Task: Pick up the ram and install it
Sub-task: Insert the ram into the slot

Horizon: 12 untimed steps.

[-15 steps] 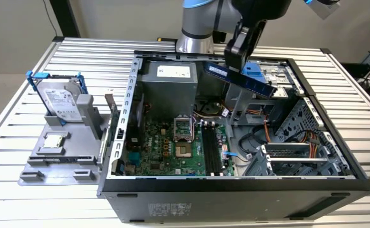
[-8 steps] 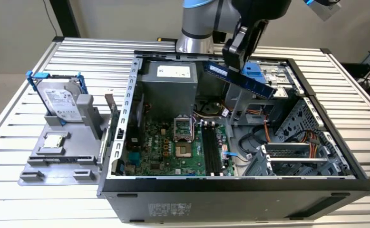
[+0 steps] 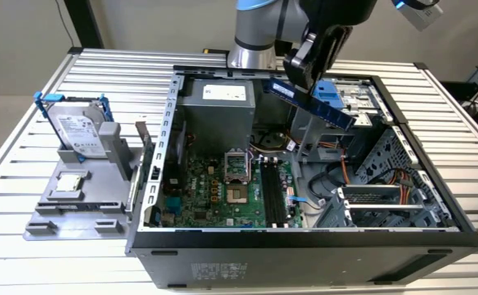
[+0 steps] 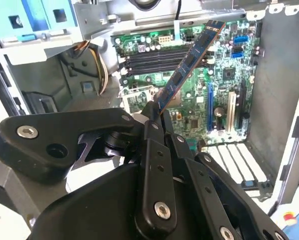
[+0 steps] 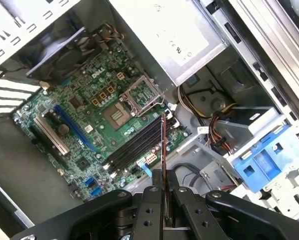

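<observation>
My hand (image 3: 303, 77) is closed narrow on the ram (image 3: 325, 107), with the fingers pinching the board's flat faces near the middle of its length. The stick juts out on both sides of my fingertips, tilted, one end lower than the other. I hold it in the air over the open computer case (image 3: 435, 184), touching nothing but my fingers.

In the second wrist view, the ram (image 4: 189, 60) runs away from my hand (image 4: 154, 117) as a long dark blue-green strip with a row of small black chips. In the first wrist view, I see it edge-on (image 5: 163, 150), a thin line rising from between my fingers (image 5: 150, 200).

Below my hand lies the green motherboard (image 3: 214, 196). Its black memory slots (image 5: 134, 145) sit well beneath the ram, and the stick is not yet seated in them. The processor socket (image 3: 235, 169) is just beside those slots.

Well away from my hand, outside the case on the slatted metal counter (image 3: 10, 246), a silver hard drive (image 3: 79, 132) with blue rails stands on a grey holder. A small square processor chip (image 3: 69, 182) lies in front of the drive.
</observation>
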Motion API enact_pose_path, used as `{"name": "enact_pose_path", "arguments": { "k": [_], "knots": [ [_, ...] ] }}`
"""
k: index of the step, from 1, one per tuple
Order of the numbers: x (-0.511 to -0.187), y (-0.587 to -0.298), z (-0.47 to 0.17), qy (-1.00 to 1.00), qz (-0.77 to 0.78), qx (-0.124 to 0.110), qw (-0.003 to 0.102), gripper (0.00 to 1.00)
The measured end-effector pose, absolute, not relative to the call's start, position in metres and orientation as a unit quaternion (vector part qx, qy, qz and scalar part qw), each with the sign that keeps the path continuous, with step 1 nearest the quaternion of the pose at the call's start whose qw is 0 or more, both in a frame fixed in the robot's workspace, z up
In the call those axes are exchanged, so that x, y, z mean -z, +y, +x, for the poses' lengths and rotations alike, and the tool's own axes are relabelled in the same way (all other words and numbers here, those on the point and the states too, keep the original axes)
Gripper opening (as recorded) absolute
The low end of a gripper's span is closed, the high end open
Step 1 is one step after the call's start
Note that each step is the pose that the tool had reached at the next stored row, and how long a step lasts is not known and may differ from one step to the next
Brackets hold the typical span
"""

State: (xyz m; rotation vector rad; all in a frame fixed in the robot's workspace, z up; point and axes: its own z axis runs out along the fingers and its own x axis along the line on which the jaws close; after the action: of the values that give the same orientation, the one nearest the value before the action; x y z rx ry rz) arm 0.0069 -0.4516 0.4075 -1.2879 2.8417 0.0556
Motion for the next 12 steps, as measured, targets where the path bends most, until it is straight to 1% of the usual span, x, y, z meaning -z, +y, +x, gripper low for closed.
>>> {"name": "enact_pose_path", "arguments": {
  "k": [12],
  "knots": [
    [-0.4073,-0.4517,0.0069,0.948,-0.319,-0.017,0.012,0.0]
  ]
}}
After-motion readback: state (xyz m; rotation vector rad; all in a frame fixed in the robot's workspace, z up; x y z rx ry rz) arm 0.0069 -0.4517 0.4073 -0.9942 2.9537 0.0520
